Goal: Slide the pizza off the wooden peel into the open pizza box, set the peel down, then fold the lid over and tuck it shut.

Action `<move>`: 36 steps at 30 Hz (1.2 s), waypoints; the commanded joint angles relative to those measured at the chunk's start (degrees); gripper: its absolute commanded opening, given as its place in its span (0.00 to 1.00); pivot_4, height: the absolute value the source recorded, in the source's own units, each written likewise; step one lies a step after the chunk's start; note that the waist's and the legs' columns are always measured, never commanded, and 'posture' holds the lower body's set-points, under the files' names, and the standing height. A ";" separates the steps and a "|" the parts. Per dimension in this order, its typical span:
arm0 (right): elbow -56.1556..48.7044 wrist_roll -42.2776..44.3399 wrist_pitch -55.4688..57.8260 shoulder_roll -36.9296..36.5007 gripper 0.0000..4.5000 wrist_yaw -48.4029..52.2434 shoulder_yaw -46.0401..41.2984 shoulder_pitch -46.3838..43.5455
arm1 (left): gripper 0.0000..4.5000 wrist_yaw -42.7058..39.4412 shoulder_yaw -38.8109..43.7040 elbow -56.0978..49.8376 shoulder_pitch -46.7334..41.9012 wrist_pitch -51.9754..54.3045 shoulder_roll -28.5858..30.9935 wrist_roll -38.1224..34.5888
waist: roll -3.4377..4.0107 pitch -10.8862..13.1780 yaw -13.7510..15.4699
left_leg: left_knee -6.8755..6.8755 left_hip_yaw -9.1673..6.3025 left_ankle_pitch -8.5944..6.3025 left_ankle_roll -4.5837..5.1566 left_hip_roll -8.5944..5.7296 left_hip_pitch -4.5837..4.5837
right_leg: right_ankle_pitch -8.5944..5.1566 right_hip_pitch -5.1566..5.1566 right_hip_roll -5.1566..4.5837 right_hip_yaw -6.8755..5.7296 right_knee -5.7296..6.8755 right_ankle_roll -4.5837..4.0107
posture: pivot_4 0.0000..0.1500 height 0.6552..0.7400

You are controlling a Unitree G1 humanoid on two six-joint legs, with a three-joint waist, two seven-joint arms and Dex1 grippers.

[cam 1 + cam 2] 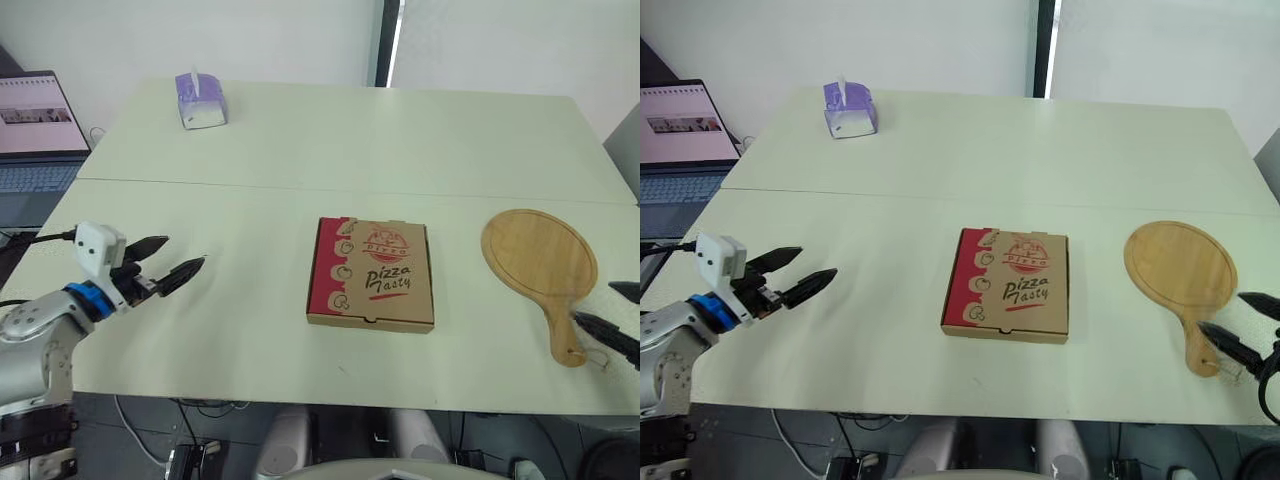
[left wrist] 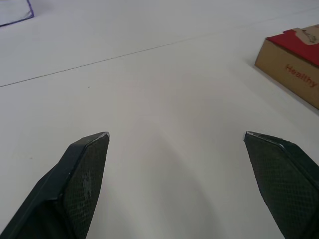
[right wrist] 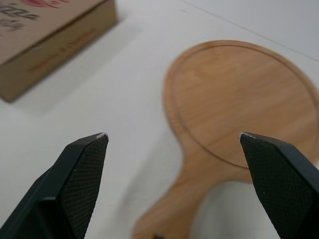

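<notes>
Grippers both released and empty, my left gripper (image 1: 184,250) over bare table (image 1: 250,150), my right gripper (image 1: 594,302) fingers apart at the handle of the peel (image 1: 540,250), peel lying flat right of the box (image 1: 372,272), box shut mid-table.

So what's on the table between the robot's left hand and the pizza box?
Nothing: the table is bare between the left hand and the pizza box, as the left eye view shows.

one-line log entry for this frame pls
pizza box: closed | wooden peel: empty, flat on table, right of box | left gripper: open, empty | right gripper: open, empty, near peel handle
</notes>
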 commanded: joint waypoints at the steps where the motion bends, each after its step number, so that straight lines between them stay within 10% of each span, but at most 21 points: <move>1: -13.31 2.72 -3.15 -0.23 1.00 5.28 4.14 4.60 | 0.99 -5.41 -0.55 -8.53 3.13 -2.88 -0.29 -4.07 | 0.00 0.00 0.02 | 0.00 -0.01 0.00 0.00 0.01 -0.01 | -0.01 0.00 0.00 -0.01 0.00 0.01 | 1.00 1.00; 10: -16.48 0.36 -11.39 -1.75 1.00 7.39 16.09 0.57 | 0.99 -14.05 -1.86 -27.83 18.07 -0.78 2.77 -11.33 | -0.17 -0.09 -0.06 | 0.02 0.04 0.00 -0.03 0.02 0.04 | -0.19 0.08 0.00 -0.02 -0.09 0.28 | 1.00 1.00; 26: 13.51 -4.72 -13.16 -6.84 1.00 2.03 23.78 -30.49 | 0.99 -7.75 -6.32 2.47 -11.62 -4.17 5.37 -2.63 | -0.16 -0.09 -0.22 | 0.00 -0.01 0.02 -0.04 0.01 0.14 | 0.00 0.17 0.16 -0.03 -0.05 -0.06 | 1.00 1.00; 36: 29.78 -6.58 -18.10 -12.74 1.00 6.57 15.57 -31.96 | 0.99 -11.12 -5.53 20.91 -18.52 -8.64 10.22 1.47 | -0.14 -0.07 -0.13 | -0.05 0.06 -0.03 0.02 -0.02 -0.05 | 0.00 -0.08 0.00 -0.03 -0.09 -0.05 | 1.00 1.00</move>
